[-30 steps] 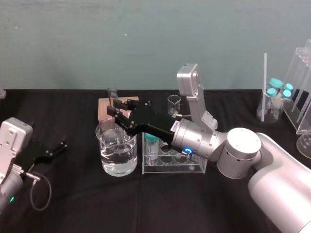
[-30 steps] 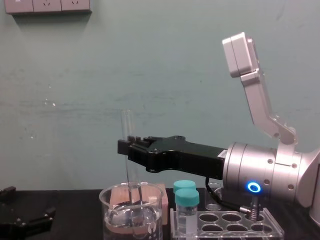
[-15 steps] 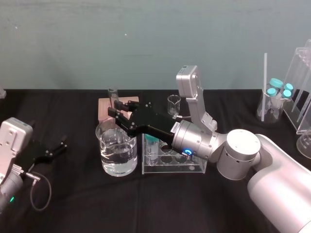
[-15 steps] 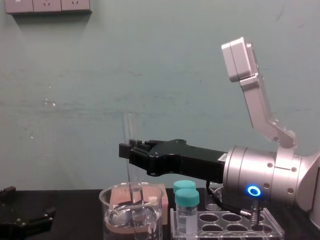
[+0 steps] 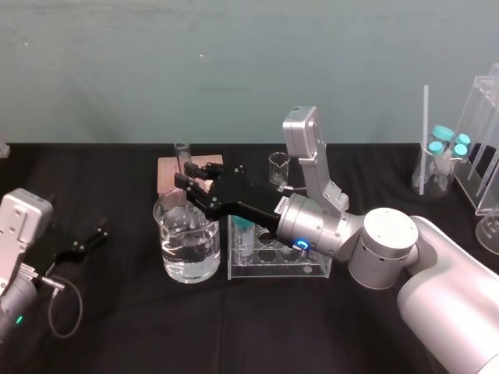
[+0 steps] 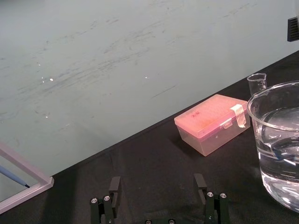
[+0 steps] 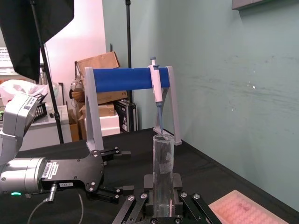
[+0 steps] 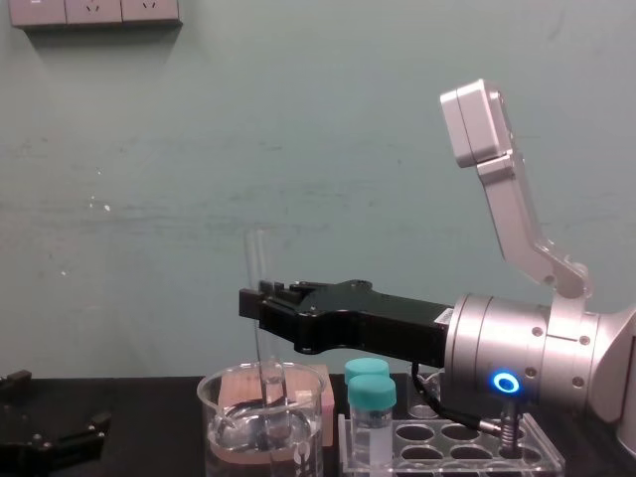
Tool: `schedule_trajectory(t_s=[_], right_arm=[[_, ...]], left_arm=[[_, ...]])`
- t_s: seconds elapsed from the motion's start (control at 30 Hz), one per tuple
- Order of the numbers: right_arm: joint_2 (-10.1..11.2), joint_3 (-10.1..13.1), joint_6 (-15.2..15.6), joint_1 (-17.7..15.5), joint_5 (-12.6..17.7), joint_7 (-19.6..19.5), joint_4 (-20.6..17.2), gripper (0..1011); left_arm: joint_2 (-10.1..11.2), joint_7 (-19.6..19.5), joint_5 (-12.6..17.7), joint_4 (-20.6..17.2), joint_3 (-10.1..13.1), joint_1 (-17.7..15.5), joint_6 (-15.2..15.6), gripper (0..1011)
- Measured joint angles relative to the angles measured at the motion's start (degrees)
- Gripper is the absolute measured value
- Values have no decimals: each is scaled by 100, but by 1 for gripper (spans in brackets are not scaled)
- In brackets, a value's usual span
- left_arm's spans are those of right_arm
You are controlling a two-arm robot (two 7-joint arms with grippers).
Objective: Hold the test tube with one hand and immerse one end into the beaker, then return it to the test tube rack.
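Right gripper [image 8: 260,298] at centre of the chest view, jaws clamped on the test tube [image 8: 256,260], lower end down inside the beaker [image 8: 211,397]. Any sideways drift could crack glass against the rim. Left gripper [image 5: 82,240] sits lower left, jaws open.

Water-filled beaker [image 6: 279,140] near spread left end effector [image 6: 157,183]

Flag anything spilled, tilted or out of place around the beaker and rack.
Nothing stands out. The test tube stands upright in the right pincer, its lower end inside the beaker. The test tube rack sits level beside it, and no spill shows on the black table. The left pincer rests open, off to the left.
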Motion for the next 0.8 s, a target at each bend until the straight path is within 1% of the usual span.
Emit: schedule_trajectory(t_s=[0.37,0.8], right_arm=[[-3,4,-7,10,-6,34,17,225],[21,14,-4,-34,-17,30,-56,226]], left_arm=[[-1,0,0,0,0,0,0,1000],[0,0,0,0,0,0,0,1000]])
